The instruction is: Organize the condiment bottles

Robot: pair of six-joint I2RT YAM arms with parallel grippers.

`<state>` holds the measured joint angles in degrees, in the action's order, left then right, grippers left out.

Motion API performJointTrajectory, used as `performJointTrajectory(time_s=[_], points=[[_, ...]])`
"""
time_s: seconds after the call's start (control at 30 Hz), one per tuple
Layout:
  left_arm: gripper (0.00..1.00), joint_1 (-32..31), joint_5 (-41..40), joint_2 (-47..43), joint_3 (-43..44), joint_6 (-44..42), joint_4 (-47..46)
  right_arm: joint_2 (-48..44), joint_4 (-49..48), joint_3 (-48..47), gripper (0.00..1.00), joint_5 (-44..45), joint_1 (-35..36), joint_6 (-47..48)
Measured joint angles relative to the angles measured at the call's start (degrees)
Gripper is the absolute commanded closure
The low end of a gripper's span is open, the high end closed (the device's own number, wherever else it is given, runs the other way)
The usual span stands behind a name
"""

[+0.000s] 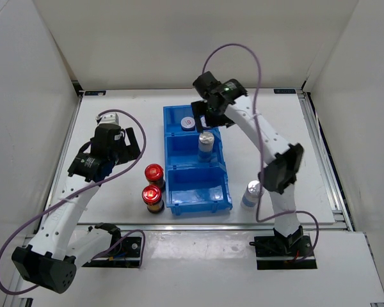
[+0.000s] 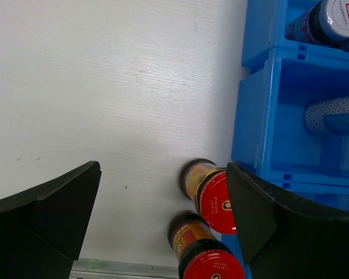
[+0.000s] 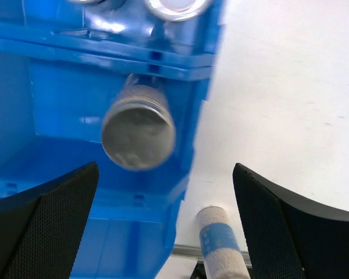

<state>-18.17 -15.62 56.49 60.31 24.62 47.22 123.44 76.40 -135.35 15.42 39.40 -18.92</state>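
A blue three-part tray (image 1: 198, 190) lies mid-table. Two short condiment bottles with white caps stand in its far compartment, and my right gripper (image 1: 208, 120) hovers open just beside them. In the right wrist view that gripper (image 3: 166, 224) holds nothing; a silver-capped pale bottle (image 3: 138, 135) stands in the middle compartment (image 1: 207, 142). Another pale bottle (image 1: 251, 192) stands on the table right of the tray (image 3: 221, 247). Two dark red-capped bottles (image 1: 153, 173) (image 1: 152, 196) stand left of the tray. My left gripper (image 1: 129, 150) is open above the table, empty (image 2: 163, 221).
The tray's near compartment holds nothing. White walls enclose the table on three sides, and a metal rail (image 1: 323, 160) runs along its right edge. In the left wrist view the red caps (image 2: 218, 197) (image 2: 212, 266) sit close against the tray wall (image 2: 262, 87).
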Motion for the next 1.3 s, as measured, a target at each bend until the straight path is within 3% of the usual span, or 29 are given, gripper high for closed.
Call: performJointTrajectory(time_s=[0.1, 0.27, 0.4, 0.57, 0.9, 1.17, 1.27, 1.3], points=[[0.0, 0.0, 0.0, -0.11, -0.13, 0.09, -0.02, -9.81, -1.16, 6.25, 0.01, 4.35, -0.17, -2.25], [0.0, 0.0, 0.0, -0.66, -1.86, 0.74, 0.11, -33.73, -1.38, 27.12, 0.01, 3.89, -2.69, -6.38], [0.0, 0.0, 0.0, -1.31, -3.45, 1.4, 0.39, -45.05, -0.2, 44.59, 0.01, 1.99, -2.99, -12.59], [0.0, 0.0, 0.02, -2.29, -4.85, 2.21, 0.46, -49.2, 0.87, 60.89, 0.01, -1.75, -2.4, -18.69], [0.0, 0.0, 0.02, -2.73, -5.62, 2.91, 0.39, -49.79, 0.94, 69.37, 0.02, -4.74, -2.4, -22.67], [0.0, 0.0, 0.0, -3.13, -6.4, 3.04, 0.44, -45.64, -3.04, 70.55, 0.25, -5.09, -3.21, -20.55], [0.0, 0.0, 0.02, -3.45, -6.4, 2.84, 0.44, -44.74, -4.26, 71.01, 0.45, -5.68, -4.83, -18.29], [0.0, 0.0, 0.0, -3.61, -6.47, 2.82, 0.42, -44.65, -4.24, 71.01, 0.59, -6.25, -5.42, -17.73]])
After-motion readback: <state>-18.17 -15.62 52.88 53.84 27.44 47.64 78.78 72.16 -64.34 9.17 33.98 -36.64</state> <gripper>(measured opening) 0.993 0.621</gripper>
